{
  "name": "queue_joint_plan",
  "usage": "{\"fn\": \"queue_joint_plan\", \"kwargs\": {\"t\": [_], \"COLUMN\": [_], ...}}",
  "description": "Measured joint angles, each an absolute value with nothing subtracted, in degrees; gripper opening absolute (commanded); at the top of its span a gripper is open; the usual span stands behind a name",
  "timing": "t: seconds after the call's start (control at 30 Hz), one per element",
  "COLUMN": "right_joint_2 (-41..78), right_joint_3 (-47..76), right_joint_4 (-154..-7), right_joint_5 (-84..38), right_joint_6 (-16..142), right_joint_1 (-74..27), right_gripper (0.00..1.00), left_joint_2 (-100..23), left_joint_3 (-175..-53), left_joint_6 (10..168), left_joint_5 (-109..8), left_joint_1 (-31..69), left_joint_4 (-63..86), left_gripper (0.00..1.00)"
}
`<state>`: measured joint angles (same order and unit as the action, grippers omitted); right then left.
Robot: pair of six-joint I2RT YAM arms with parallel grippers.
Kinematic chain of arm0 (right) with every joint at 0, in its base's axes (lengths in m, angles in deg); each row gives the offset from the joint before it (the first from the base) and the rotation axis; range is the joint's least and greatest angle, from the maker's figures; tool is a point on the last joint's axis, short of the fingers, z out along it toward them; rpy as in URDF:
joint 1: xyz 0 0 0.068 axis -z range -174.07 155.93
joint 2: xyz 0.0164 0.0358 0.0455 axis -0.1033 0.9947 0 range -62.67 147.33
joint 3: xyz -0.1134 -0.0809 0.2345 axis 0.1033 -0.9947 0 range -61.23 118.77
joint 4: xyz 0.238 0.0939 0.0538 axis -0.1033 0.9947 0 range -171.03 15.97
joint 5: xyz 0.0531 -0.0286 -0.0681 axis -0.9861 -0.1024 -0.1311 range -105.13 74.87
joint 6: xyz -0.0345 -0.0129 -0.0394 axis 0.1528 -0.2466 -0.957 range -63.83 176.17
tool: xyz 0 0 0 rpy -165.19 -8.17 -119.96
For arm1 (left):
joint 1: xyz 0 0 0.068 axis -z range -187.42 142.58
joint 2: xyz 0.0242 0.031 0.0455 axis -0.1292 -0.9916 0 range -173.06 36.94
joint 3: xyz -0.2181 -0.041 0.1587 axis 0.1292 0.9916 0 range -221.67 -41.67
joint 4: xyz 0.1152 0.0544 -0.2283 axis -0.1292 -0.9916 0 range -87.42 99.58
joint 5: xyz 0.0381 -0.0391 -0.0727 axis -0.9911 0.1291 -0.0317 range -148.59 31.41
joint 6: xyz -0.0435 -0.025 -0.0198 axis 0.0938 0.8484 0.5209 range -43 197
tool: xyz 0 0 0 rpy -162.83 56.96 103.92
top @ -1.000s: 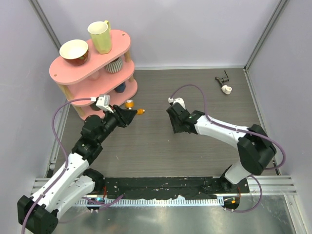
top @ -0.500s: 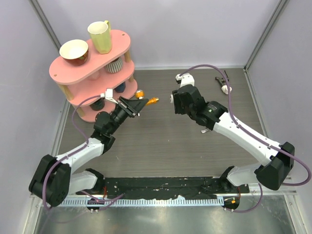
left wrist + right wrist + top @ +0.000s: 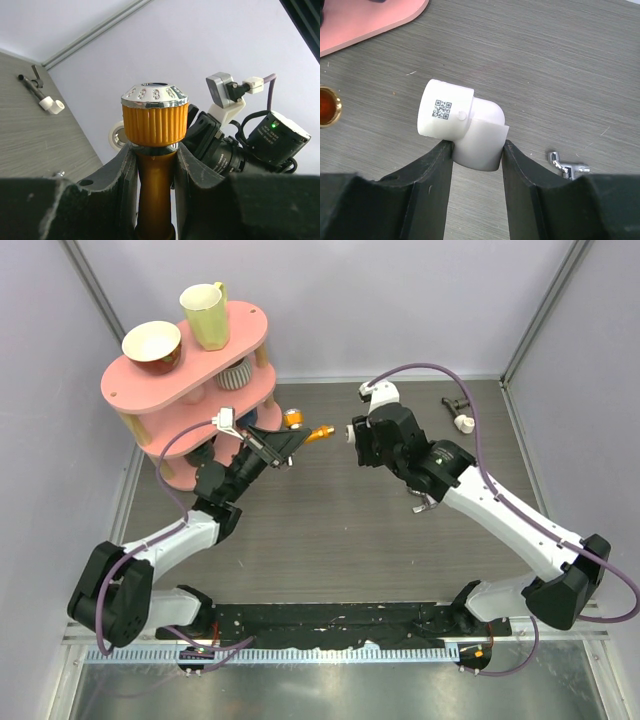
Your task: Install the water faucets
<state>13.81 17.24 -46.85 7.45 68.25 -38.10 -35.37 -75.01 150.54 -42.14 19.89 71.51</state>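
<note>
change: parts brought close | left gripper point(image 3: 285, 443) clamps orange tap point(image 3: 318, 433) | right gripper point(image 3: 477, 155) clamps white pipe fitting point(image 3: 462, 130) | seemingly not yet touching, mating pending

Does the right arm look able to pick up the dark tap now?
Probably not: the right gripper is shut on the white fitting. The dark tap itself lies uncovered on the table.

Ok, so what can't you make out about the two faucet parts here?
Left wrist view: orange tap, lower body hidden between left fingers, cut off by bottom edge.
Right wrist view: white fitting, lower end hidden between right fingers.
Top view: both too small for detail.
</note>
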Motion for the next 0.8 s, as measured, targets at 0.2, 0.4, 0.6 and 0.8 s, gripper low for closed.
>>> {"fn": "queue_joint_plan", "kwargs": {"t": [0.2, 0.4, 0.6, 0.8], "right_joint_2": [13.84, 13.86, 14.16, 14.86], "right_joint_3": [19.82, 22.14, 23.5, 24.83], "right_joint_4": [-45.13, -43.18, -40.91, -38.94], "right_joint_5": [7.28, 7.17, 6.8, 6.82], "right_joint_6": [66.48, 65.04, 63.7, 62.98], "right_joint_1": [-38.1, -38.1, -38.1, -38.26], "right_gripper": [0.01, 0.01, 0.01, 0.01], "left_joint_2": [-37.78, -39.96, -40.97, -41.34], "left_joint_3": [-76.78, -78.55, -79.53, -80.63], "left_joint_6": [150.56, 150.6, 150.65, 150.56], "left_joint_5": [-40.72, -39.23, -38.99, -38.8], "left_joint_1": [20.24, 20.89, 21.4, 21.4], "left_joint_4": [71.0, 69.21, 68.4, 66.98], "left_gripper": [0.0, 0.0, 0.0, 0.0]}}
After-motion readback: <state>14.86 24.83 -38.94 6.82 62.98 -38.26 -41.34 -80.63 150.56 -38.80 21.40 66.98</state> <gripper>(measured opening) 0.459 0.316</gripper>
